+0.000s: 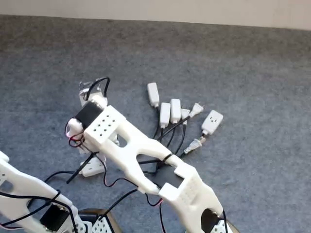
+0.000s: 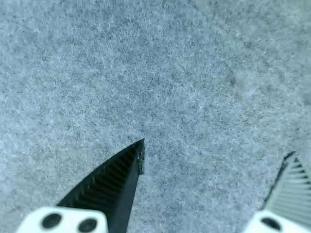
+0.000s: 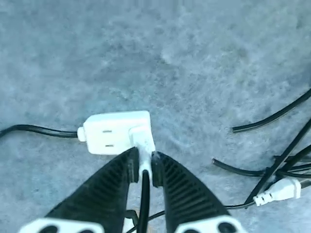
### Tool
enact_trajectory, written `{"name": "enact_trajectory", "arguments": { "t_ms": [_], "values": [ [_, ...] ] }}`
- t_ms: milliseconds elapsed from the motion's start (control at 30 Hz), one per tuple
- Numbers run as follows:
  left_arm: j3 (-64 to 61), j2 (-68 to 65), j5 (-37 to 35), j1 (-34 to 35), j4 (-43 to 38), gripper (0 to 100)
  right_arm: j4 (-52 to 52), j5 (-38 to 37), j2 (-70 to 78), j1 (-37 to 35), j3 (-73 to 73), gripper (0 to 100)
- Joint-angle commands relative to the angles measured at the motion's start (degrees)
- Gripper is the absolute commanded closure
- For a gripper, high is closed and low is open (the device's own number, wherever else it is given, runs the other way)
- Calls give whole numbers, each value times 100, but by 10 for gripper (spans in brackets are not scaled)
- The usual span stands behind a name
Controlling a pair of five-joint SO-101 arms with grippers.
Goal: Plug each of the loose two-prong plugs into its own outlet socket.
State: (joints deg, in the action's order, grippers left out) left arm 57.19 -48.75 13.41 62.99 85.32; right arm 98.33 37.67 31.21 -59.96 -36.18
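right fingers (image 3: 114,191) clamp a white plug (image 3: 142,140) at a socket (image 3: 112,132), its prongs hidden; left fingers (image 2: 112,187) spread apart.

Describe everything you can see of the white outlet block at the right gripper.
The outlet block is a white plastic box lying flat on grey carpet. Its upward face shows one empty pair of slots. A black cord leaves one end. At the other, a white plug sits against or in it, pinched by the right gripper; seating depth cannot be told.
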Motion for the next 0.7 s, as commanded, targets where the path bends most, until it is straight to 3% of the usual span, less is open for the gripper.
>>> {"name": "enact_trajectory", "arguments": {
  "t_ms": [0, 233, 667],
  "values": [
    [251, 110, 53, -31, 9, 589, 242, 88, -40, -374, -321, 994],
    [251, 110, 53, -40, 9, 589, 242, 79, -66, -470, -286, 994],
    [251, 110, 53, -22, 9, 589, 259, 62, -92, 198, -286, 994]
  ]
}}
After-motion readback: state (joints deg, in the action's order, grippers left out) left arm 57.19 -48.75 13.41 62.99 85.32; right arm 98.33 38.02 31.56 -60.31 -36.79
